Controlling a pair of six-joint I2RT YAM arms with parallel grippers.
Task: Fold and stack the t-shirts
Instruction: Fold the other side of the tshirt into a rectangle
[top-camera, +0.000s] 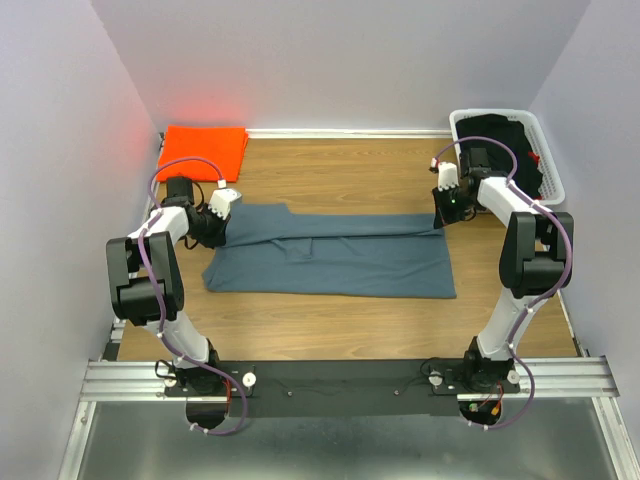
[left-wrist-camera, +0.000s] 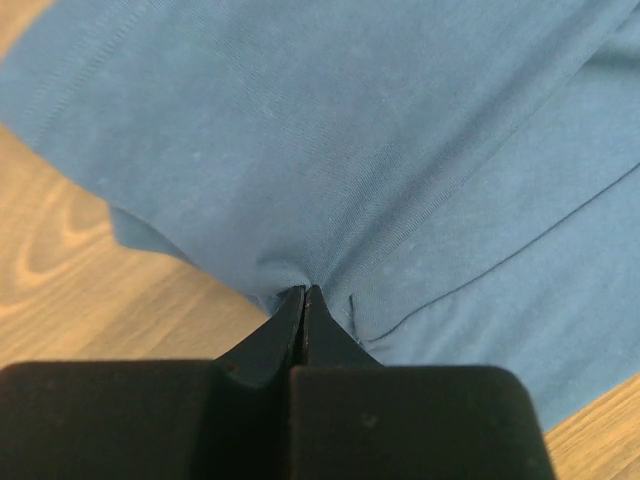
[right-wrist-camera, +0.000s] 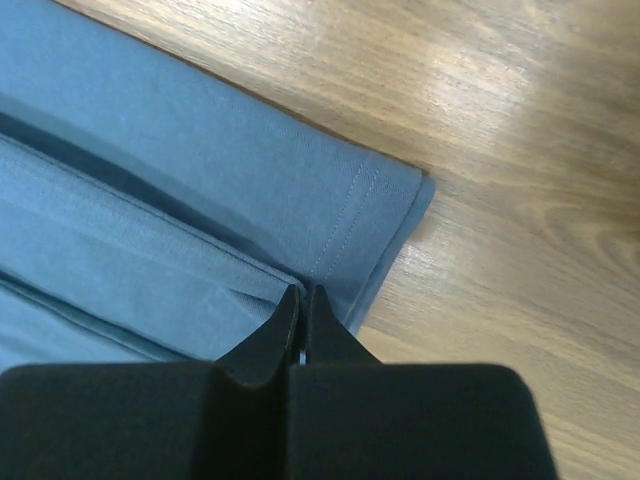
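Slate-blue t-shirt (top-camera: 335, 258) flat between two low, bent arms, left tool (left-wrist-camera: 305, 291) and right tool (right-wrist-camera: 303, 291) each clenched on its edge

A slate blue-grey t-shirt (top-camera: 330, 262) is lying flat, stretched wide across the middle of the wooden tabletop (top-camera: 330, 330). It is folded lengthwise into a long band of overlapping layers, its far edge being pinched at either end by the left hand (top-camera: 216, 232) and right hand (top-camera: 447, 214). A bright orange t-shirt (top-camera: 203, 153) is sitting folded in the far left corner, well apart.
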